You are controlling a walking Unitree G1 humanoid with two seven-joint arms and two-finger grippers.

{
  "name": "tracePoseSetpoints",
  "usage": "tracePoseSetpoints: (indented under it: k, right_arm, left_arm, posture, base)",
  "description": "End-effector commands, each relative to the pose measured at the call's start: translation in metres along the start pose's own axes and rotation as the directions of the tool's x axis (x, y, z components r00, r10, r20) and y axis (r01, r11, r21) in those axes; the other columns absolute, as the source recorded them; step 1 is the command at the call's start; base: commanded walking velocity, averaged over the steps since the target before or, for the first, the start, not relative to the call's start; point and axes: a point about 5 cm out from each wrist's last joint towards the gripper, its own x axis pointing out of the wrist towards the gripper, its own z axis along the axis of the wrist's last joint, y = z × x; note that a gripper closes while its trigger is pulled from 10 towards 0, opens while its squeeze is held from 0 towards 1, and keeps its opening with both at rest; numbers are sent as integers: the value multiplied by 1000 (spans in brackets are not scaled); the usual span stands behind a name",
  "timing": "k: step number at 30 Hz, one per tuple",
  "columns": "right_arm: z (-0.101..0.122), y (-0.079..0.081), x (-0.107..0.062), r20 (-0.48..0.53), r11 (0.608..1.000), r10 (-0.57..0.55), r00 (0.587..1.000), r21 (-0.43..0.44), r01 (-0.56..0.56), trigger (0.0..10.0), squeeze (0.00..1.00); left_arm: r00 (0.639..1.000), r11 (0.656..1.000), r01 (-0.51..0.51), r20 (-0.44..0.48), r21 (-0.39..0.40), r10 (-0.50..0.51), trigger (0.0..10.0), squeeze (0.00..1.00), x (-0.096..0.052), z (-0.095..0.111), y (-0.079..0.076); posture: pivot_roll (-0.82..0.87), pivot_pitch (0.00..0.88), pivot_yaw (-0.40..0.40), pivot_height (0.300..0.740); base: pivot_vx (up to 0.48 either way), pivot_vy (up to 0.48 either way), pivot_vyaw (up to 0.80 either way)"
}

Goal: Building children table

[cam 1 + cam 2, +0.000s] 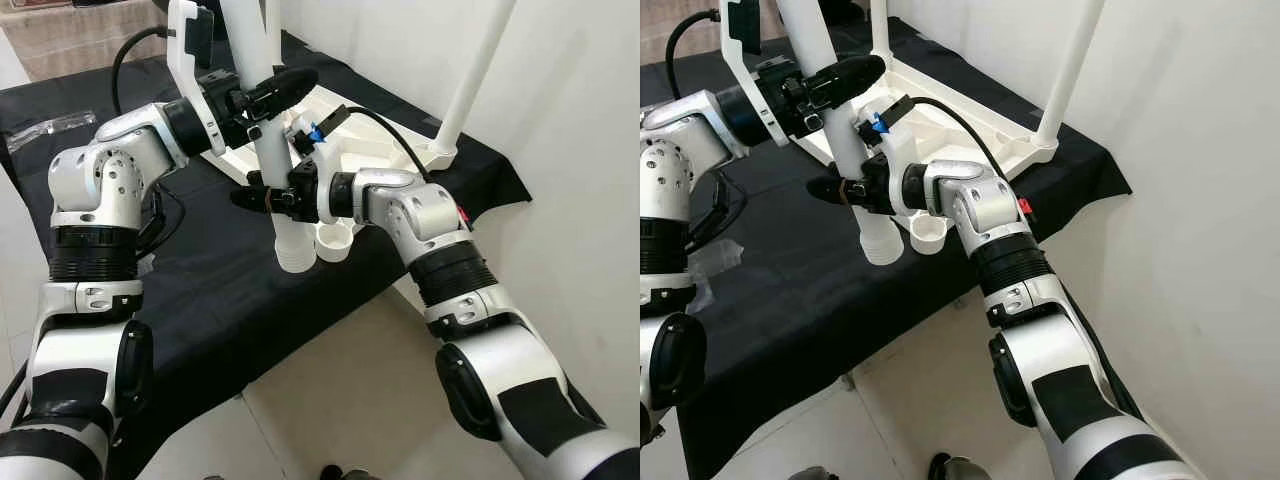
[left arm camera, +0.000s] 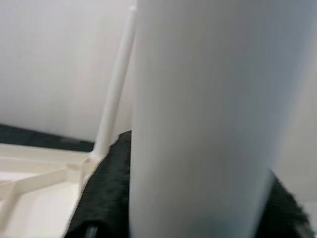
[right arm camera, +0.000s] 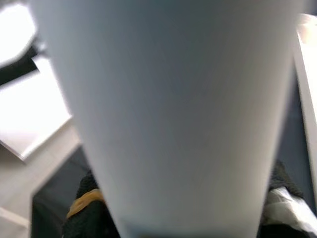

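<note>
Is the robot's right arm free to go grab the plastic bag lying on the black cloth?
Probably not right now. The right end effector is shut on the white table leg, and the plastic bag lies far over on the left, past the left end effector.

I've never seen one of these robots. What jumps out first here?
Both grippers clamp one white table leg held upright over the black cloth: the left gripper high on it, the right gripper lower. Behind, the upturned white tabletop lies by the wall, a fitted leg sticking up.
</note>
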Motion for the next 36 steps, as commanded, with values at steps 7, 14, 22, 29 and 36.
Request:
tracePoseSetpoints:
  k: [7,14,22,29,36]
  right_arm:
    - [0,20,23,-26,996,84,996,2,-84,0,0]
    - [-2,15,19,-27,998,60,998,7,-60,0,0]
    - [-7,-2,5,-31,1000,-15,999,16,16,0,0]
    - [-10,-14,-6,-38,997,-76,996,15,77,0,0]
    - [-5,-28,-17,-8,986,-168,986,20,168,0,0]
  left_arm:
    - [971,971,237,-4,-25,-238,10000,1000,32,-3,-34]
    - [989,989,144,-18,30,-144,10000,0,30,1,-22]
    - [999,996,42,6,76,-42,10000,0,13,13,-7]
    - [997,994,-57,57,98,52,10000,0,-2,28,7]
    - [990,985,-127,75,119,118,10000,0,-17,32,15]
  posture:
    - [23,132,-62,740]
    - [27,133,-60,740]
    - [32,132,-58,740]
    - [31,130,-59,740]
    - [33,128,-60,740]
  base:
    - [0,0,0]
    - [0,0,0]
    - [0,0,0]
    - [0,0,0]
    - [0,0,0]
